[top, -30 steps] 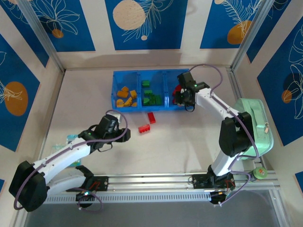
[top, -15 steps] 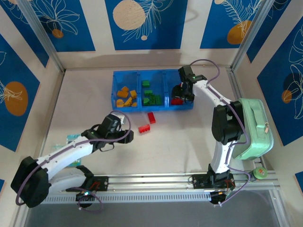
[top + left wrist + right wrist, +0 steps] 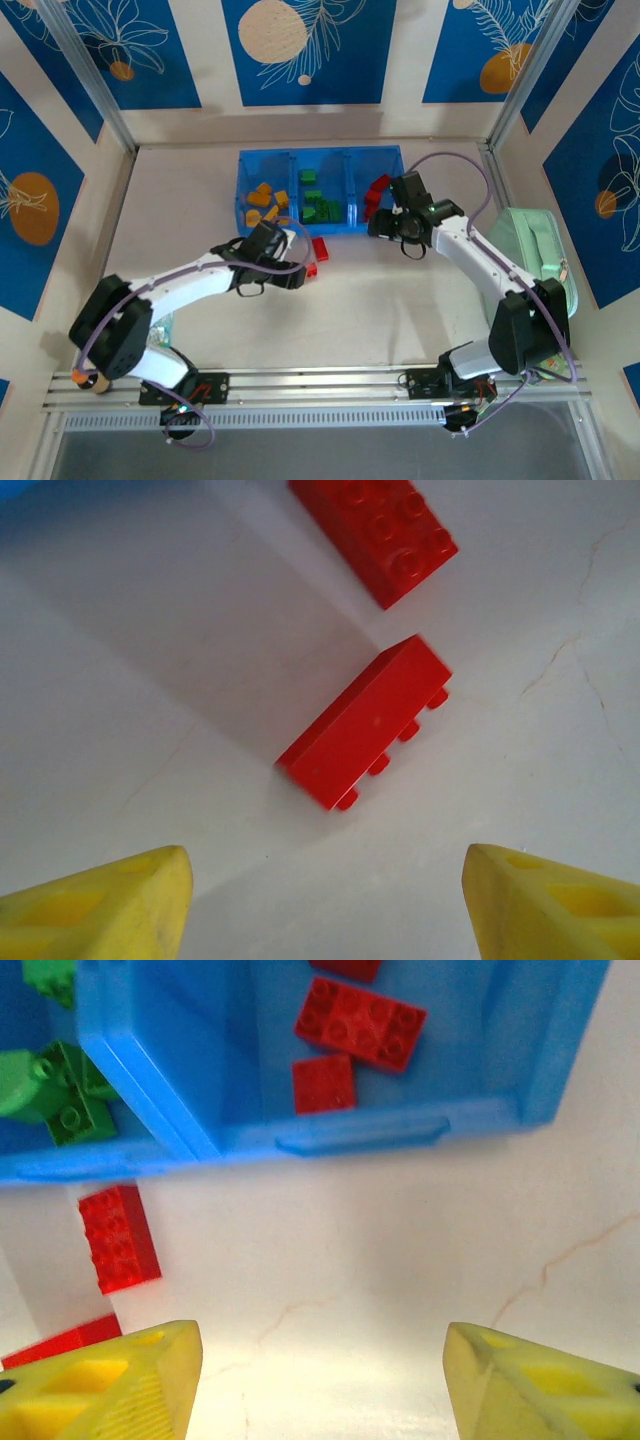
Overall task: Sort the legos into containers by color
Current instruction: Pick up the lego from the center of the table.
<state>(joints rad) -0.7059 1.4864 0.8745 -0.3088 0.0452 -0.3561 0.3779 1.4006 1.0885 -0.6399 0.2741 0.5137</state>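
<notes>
The blue tray (image 3: 320, 153) sits toward the far side of the pale, hairline-cracked table (image 3: 400, 310), which is enclosed by blue-and-white leaf-print walls (image 3: 308, 50). Its left compartment holds orange legos (image 3: 267, 205), the middle green legos (image 3: 318, 205), and the right red legos (image 3: 358, 1022).

A studs-up red brick (image 3: 375, 535) and a tipped red brick (image 3: 365, 720) lie on the table just in front of the tray.

The left gripper (image 3: 325, 880) hovers over the tipped brick, jaws released and empty. The right gripper (image 3: 320, 1360) is just in front of the right compartment, jaws released and empty.

A mint case (image 3: 540, 260) stands to the right of the tray.
</notes>
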